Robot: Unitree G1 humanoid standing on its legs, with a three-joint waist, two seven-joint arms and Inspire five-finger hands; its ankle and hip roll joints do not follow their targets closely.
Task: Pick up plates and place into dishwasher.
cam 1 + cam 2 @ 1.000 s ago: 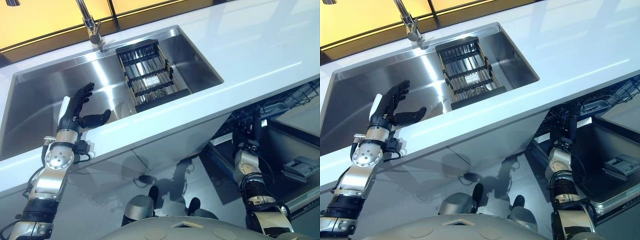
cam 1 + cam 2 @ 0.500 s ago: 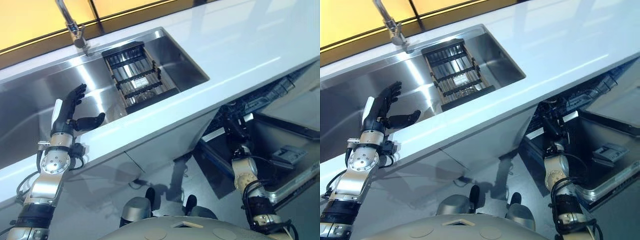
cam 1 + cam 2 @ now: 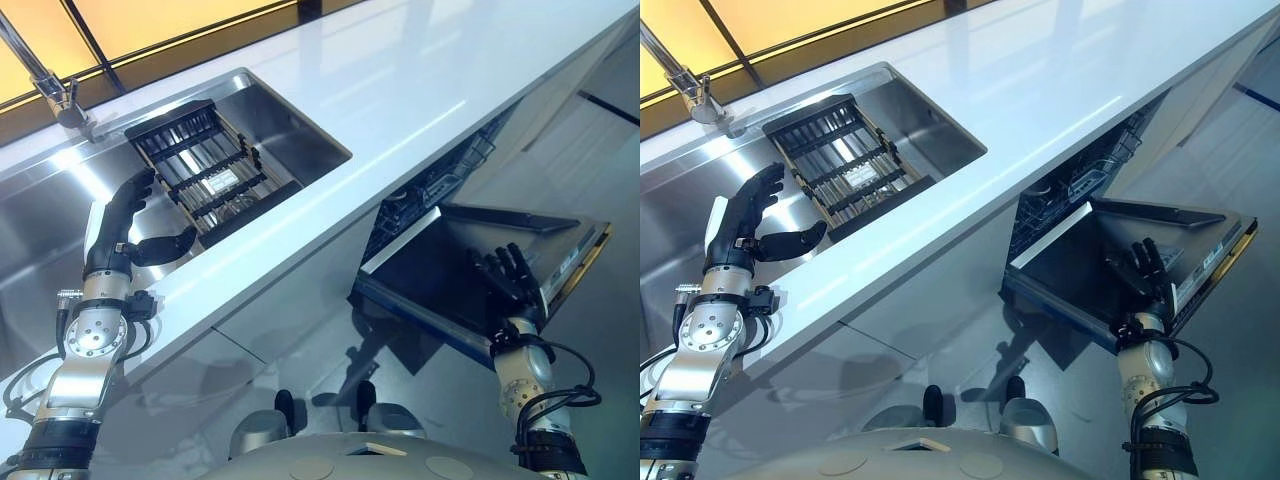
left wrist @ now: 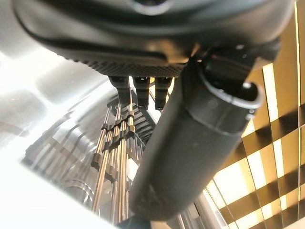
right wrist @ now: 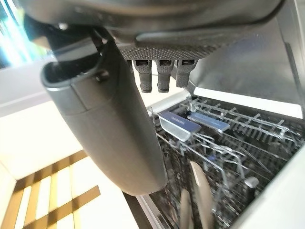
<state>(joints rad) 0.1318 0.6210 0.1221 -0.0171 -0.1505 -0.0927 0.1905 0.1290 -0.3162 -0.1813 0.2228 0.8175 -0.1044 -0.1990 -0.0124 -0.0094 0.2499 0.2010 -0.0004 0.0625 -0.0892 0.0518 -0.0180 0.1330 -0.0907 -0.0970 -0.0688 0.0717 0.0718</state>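
Note:
My left hand (image 3: 112, 225) is open, held upright over the steel sink (image 3: 290, 125) beside a black dish rack (image 3: 205, 170); the rack's bars (image 4: 114, 157) show past its straight fingers. My right hand (image 3: 508, 278) is open with fingers spread above the dishwasher's lowered door (image 3: 440, 255), holding nothing. In the right wrist view the dishwasher's wire rack (image 5: 238, 138) lies past the hand, with a pale plate (image 5: 198, 198) standing on edge in it. No plate is in either hand.
A white countertop (image 3: 400, 90) runs diagonally over the dishwasher opening (image 3: 440, 180). A tap (image 3: 55, 85) stands at the sink's back edge. The open door juts out over the grey floor (image 3: 300, 340).
The camera has swung to the right. My right hand has moved across by the dishwasher to above the open door, fingers spread. The left hand stays by the sink rack.

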